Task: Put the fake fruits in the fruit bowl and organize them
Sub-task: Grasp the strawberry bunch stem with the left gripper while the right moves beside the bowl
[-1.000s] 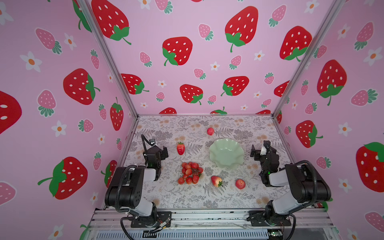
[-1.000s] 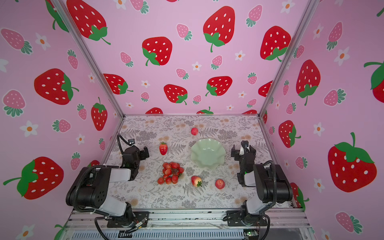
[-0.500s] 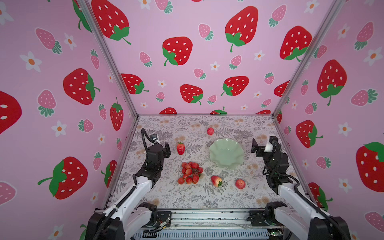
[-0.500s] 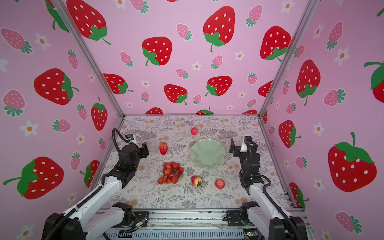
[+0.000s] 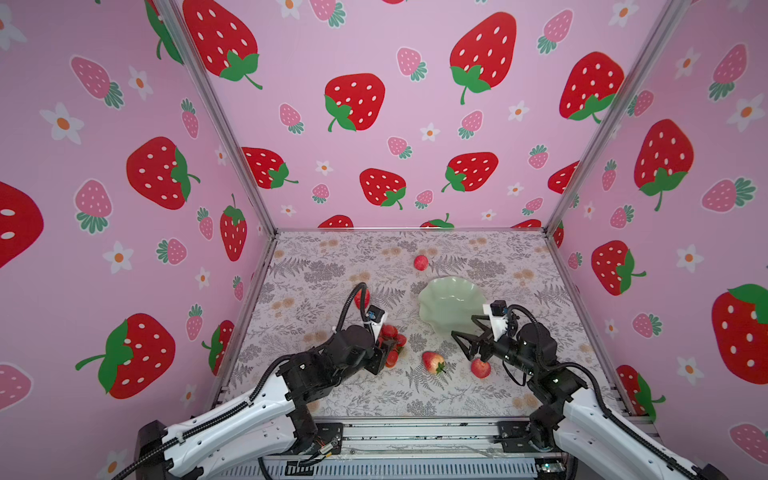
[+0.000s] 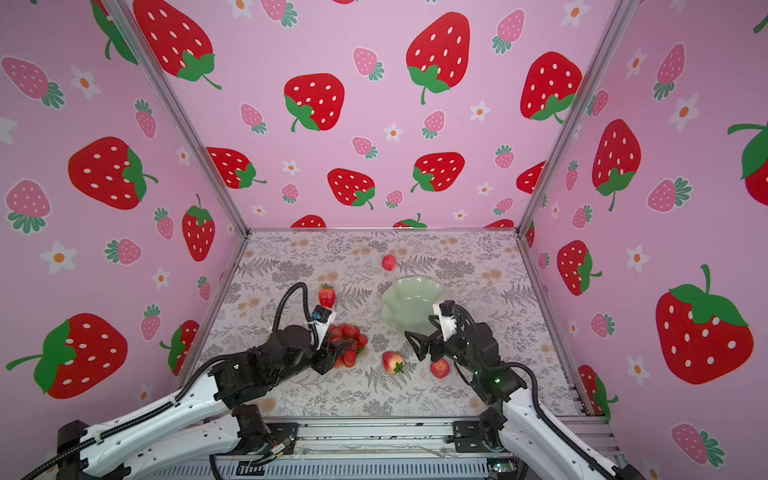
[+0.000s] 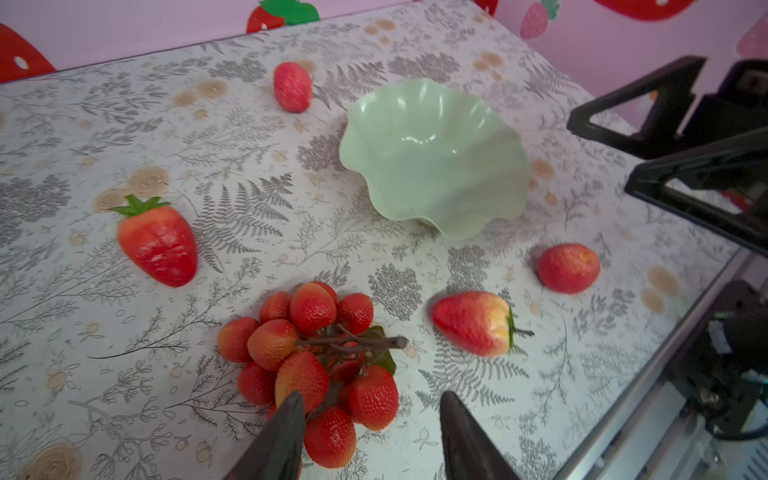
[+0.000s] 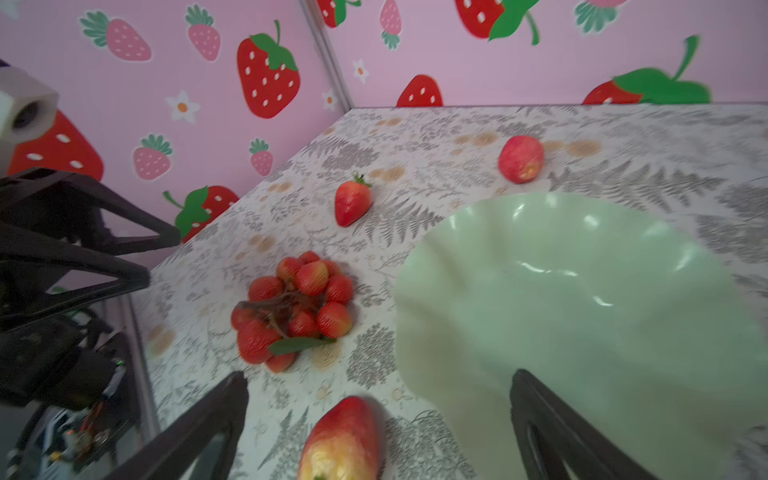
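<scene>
In a top view, left of centre on the floral table, the green-capped strawberry stands alone. Just below it in the frame lies the lychee-like bunch, with the left gripper hovering over its near edge. The jaws are partly spread: both fingers are clear of the berries, so nothing is pinched. The bunch looks like light, hollow plastic, with bumpy berries on a stiff brown stem. I judge the stem, or a squeeze across the whole cluster, safer than a single berry, which could swing or slip.

At centre, a round red fruit sits toward the back and the pear-shaped fruit toward the front. The mint fruit bowl, right of centre, is empty. The right gripper hovers spread wide near the pear-shaped fruit and the bowl's front rim. Rightmost, a second round fruit looks smooth and likely to roll, so it is best taken across its middle.
</scene>
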You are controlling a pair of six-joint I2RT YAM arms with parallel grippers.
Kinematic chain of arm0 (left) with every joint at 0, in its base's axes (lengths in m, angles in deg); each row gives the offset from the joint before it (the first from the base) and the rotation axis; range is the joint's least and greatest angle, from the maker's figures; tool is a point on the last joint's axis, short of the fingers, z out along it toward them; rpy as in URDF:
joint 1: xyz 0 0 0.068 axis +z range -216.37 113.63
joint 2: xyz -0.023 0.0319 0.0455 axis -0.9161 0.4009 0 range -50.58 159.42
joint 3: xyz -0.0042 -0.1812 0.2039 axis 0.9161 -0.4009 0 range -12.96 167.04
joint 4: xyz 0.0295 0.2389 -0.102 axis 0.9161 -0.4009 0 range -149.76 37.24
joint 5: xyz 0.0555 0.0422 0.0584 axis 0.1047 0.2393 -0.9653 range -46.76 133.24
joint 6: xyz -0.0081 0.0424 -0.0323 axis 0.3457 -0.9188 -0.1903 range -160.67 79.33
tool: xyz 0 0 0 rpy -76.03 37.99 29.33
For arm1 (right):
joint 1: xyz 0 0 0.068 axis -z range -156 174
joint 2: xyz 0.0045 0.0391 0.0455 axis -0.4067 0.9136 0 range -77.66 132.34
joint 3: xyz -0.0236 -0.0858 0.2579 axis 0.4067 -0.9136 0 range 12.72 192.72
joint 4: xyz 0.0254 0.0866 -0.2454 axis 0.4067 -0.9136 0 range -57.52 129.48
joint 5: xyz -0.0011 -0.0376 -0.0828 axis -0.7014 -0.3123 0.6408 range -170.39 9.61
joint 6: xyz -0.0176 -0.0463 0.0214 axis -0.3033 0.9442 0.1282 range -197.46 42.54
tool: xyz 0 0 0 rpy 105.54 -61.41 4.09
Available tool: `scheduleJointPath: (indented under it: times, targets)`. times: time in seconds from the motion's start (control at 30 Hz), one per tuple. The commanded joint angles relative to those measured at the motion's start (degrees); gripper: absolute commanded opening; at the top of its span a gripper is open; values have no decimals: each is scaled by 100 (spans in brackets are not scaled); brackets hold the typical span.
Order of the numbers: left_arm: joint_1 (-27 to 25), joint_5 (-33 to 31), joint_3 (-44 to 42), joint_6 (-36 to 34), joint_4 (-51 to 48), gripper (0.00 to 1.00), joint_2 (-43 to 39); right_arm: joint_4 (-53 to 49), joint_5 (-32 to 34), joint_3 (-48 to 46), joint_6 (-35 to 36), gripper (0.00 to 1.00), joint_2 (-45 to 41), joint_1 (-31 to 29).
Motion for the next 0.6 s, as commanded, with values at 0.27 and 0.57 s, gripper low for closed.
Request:
scheduleJointPath:
  times: [0.27,0.57]
  targets:
    - [-635,-1424,318,-417,301,48,1525,183,-306,-470,-619,99,-353,-658]
    - [-627,-1682,340,-558,809,44,2021,357,-486,-437,-540,99,-124,-662]
